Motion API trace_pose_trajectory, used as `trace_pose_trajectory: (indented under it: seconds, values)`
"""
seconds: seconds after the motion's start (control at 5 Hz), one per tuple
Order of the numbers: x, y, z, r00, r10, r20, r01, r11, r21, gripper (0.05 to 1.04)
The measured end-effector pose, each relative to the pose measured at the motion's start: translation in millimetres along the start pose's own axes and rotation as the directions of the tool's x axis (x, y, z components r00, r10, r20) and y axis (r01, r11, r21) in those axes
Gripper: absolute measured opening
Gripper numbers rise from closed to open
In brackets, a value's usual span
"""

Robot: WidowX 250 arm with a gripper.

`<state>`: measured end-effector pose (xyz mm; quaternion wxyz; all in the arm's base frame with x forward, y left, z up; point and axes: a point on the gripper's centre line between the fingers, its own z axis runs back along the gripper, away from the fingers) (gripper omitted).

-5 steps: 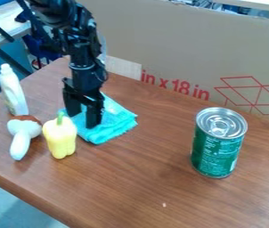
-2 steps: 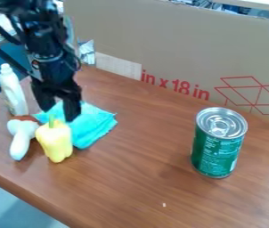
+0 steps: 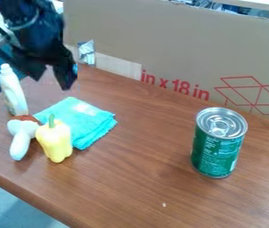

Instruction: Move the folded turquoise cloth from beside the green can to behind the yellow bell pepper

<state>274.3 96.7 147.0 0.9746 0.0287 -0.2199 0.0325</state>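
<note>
The black gripper (image 3: 52, 80) hangs at the upper left, above and behind a folded turquoise cloth (image 3: 84, 120). Its two fingers are spread apart with nothing between them. A yellow toy pepper (image 3: 55, 141) with a green stem stands against the cloth's front left corner. Left of the pepper lies a toy mushroom (image 3: 21, 138) with a brown and white cap and a pale stem. Behind the mushroom, a white bottle (image 3: 13, 91) stands at the table's left side. A green can (image 3: 218, 143) with a silver lid stands upright on the right.
A big cardboard box (image 3: 178, 49) with red print walls off the back of the brown table (image 3: 143, 178). A silvery crumpled wrapper (image 3: 87, 52) is by the box behind the gripper. The table's left edge runs down to the bottom.
The gripper has gone left, then risen off the cloth. The cloth has shifted left with it, and the pepper has been nudged slightly. The silvery wrapper has come into sight.
</note>
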Motion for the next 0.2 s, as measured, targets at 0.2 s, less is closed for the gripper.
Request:
trace_pose_trajectory:
  seconds: [0.2]
  values:
    - [-10.4, -30.4, 9.6, 0.989, -0.131, -0.066, 0.123, 0.986, -0.109, 1.001]
